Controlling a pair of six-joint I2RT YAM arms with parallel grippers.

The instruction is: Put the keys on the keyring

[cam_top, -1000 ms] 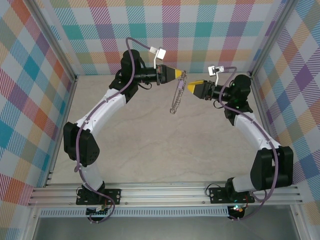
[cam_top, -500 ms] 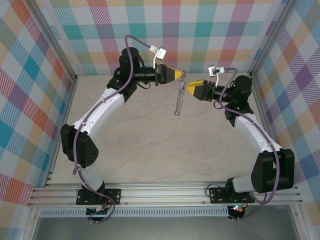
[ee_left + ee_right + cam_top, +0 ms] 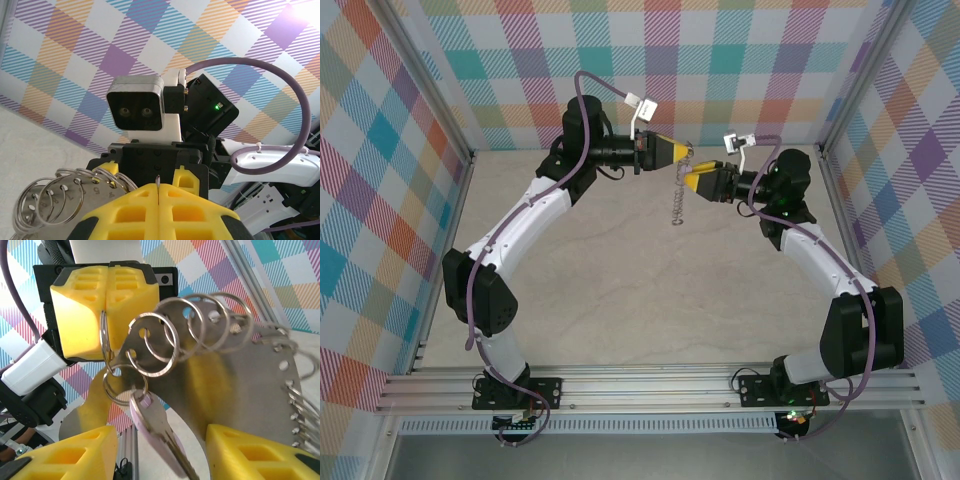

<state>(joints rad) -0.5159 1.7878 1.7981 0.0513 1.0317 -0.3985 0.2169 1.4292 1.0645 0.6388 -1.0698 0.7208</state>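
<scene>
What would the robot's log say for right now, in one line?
left gripper: shut on keyring | right gripper: open, either side of key | key: hangs from small ring | keyring: dangling in air

Bright, even light, barely a shadow on the table [image 3: 620, 290]. Glare washes out the checked wall [image 3: 302, 12] at one o'clock. Close up, the key [image 3: 147, 420] blurs and the keyring [image 3: 240, 385] mirrors yellow.

We take this for a robotics lab test cell: a left arm [image 3: 520, 228] and right arm [image 3: 817, 262] bolted to an aluminium rail [image 3: 650, 385], a pale stone-look counter [image 3: 620, 300] beneath the jaws, and checked fabric walls [image 3: 740, 60] on metal posts [image 3: 432, 90] behind and beside them.
</scene>
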